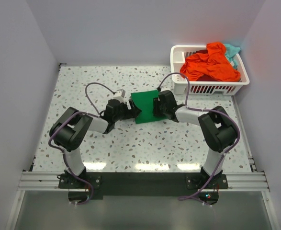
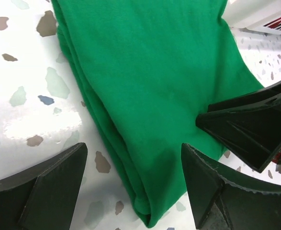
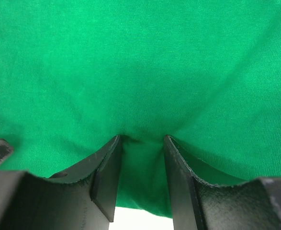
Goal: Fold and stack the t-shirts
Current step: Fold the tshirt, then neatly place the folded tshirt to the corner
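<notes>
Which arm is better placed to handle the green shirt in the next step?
Probably right: the right gripper pinches the green shirt, with fabric bunched between its jaws. The left gripper is open, straddling the shirt's folded edge without gripping.

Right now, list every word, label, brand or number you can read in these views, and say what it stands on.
No text can be read in any view.
Green shirt: plain fabric, no print or label showing.
Orange shirt and teal shirt: crumpled, no print visible.
Basket: no lettering visible.
</notes>
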Controlling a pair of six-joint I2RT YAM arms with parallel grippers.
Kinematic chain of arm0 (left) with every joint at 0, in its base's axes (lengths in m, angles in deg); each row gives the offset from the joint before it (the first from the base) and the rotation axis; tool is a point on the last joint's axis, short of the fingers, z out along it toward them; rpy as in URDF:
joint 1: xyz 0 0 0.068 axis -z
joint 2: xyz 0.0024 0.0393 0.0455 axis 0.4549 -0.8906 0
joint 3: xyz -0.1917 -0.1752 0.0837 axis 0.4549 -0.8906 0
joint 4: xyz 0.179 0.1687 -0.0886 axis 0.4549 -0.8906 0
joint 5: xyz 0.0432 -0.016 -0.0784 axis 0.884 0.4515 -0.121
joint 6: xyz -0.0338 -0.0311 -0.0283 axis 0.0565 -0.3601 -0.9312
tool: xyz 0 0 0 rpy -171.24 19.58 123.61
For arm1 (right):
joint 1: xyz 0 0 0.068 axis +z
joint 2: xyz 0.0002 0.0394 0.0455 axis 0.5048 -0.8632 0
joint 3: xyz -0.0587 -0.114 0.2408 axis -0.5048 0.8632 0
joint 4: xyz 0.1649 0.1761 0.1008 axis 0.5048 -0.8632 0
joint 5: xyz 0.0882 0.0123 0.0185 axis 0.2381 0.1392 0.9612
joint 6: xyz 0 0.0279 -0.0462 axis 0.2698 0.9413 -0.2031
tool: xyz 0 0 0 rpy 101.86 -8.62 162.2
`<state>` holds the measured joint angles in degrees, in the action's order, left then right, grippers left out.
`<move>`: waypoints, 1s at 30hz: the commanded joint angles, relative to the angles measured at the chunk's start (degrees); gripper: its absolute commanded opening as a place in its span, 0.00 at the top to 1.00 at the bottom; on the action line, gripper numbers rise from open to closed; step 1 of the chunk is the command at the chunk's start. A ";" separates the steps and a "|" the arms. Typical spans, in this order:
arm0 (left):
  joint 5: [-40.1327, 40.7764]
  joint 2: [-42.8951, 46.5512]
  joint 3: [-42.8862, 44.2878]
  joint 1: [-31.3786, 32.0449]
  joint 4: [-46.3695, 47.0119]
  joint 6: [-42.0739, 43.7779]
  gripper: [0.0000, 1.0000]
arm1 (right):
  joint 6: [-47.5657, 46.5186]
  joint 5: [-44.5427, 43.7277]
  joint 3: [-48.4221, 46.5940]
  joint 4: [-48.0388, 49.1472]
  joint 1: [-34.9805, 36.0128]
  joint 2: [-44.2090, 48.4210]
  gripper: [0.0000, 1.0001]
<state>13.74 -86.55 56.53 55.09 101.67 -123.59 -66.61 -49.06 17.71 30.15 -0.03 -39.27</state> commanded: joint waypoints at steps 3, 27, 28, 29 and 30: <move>0.55 -3.94 1.94 1.41 2.61 -2.51 0.17 | 1.11 -1.50 2.49 -0.84 0.04 -1.03 0.56; 2.74 -7.91 7.39 3.43 -3.62 1.70 1.00 | 0.06 -0.61 3.29 -3.04 0.04 10.03 0.49; 3.09 -7.47 8.09 3.09 -4.50 3.27 1.00 | -0.20 -0.70 3.37 -3.22 0.04 11.18 0.47; 3.53 -7.03 8.53 2.73 -6.77 4.15 1.00 | -0.47 -0.88 3.29 -3.48 0.13 12.15 0.45; 3.80 -6.24 8.97 2.38 -8.18 5.21 1.00 | -0.91 -1.14 3.20 -3.92 0.04 14.33 0.40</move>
<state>14.22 -94.66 63.83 58.56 101.65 -123.98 -66.39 -49.06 21.18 27.51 0.03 -31.20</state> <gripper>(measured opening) 0.152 0.567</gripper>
